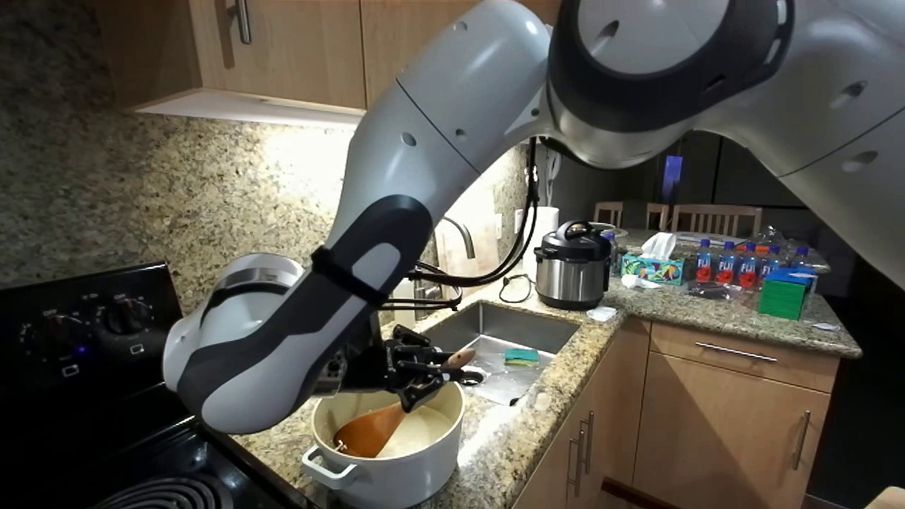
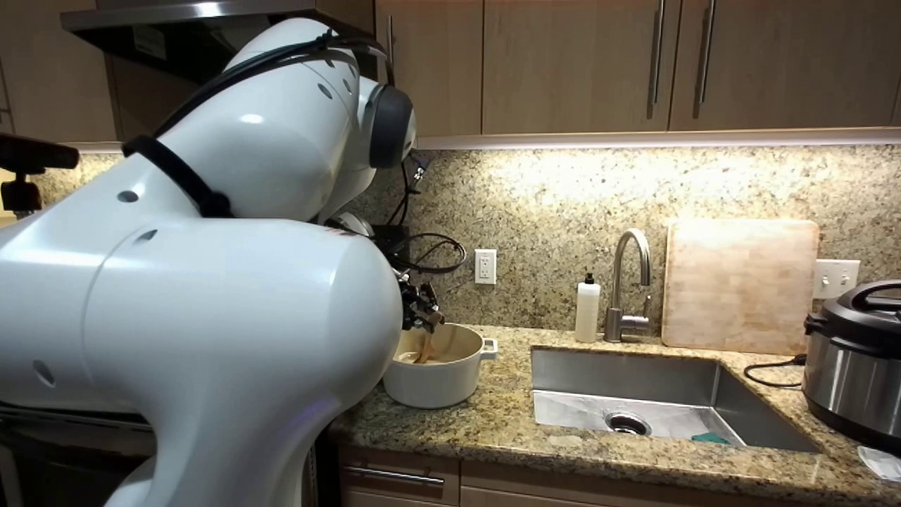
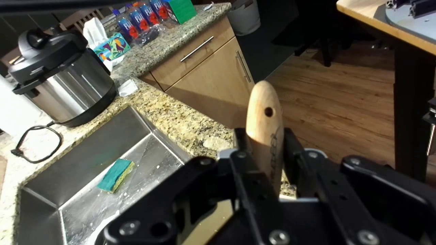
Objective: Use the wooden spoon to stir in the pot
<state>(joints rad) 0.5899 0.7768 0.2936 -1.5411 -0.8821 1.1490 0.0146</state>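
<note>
The cream-white pot [image 1: 406,482] stands on the granite counter between stove and sink; it also shows in an exterior view [image 2: 436,386]. My gripper [image 1: 440,385] is above the pot, shut on the handle of the wooden spoon [image 1: 368,433]. The spoon leans at a slant, its orange-brown bowl down inside the pot and its handle end sticking up past the fingers. In the wrist view the handle [image 3: 264,115], with a hole at its end, sits between both fingers [image 3: 266,144]. The spoon also shows in an exterior view [image 2: 426,348]. Whether the bowl touches the pot's bottom is unclear.
A stove [image 1: 166,488] adjoins the pot. The steel sink [image 2: 633,377] lies beyond it, holding a green sponge [image 3: 115,175]. A faucet [image 2: 619,282], soap bottle [image 2: 588,310] and cutting board [image 2: 739,282] stand behind. A steel-and-black cooker [image 1: 573,272] is past the sink.
</note>
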